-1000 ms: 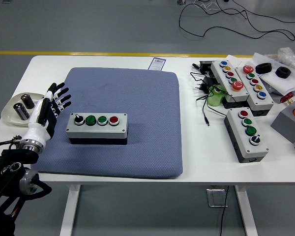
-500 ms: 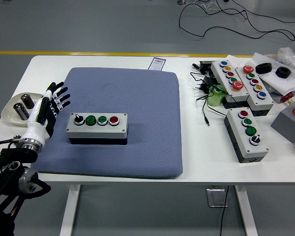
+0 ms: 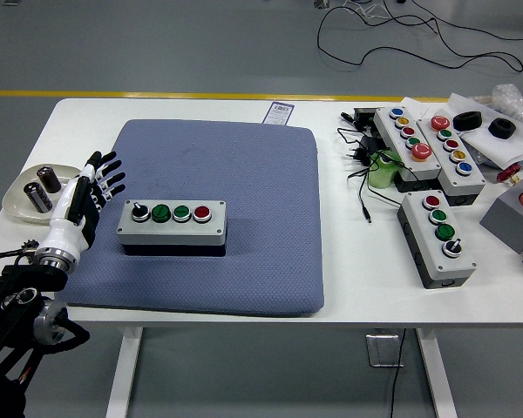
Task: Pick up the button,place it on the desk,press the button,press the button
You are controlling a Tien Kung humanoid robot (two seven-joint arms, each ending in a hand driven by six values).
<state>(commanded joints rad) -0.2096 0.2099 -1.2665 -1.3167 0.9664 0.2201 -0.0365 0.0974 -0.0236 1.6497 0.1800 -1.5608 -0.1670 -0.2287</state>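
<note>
A grey button box lies on the blue mat, left of its middle. It has a black knob, two green buttons and a red button in a row. My left hand hovers at the mat's left edge, just left of the box, fingers spread and holding nothing. It does not touch the box. The right arm is out of view.
A small dish with dark cylinders sits at the far left, beside my hand. Three more button boxes, cables, black rings and a grey block crowd the table's right side.
My left hand has stayed in place. The box has not moved.
</note>
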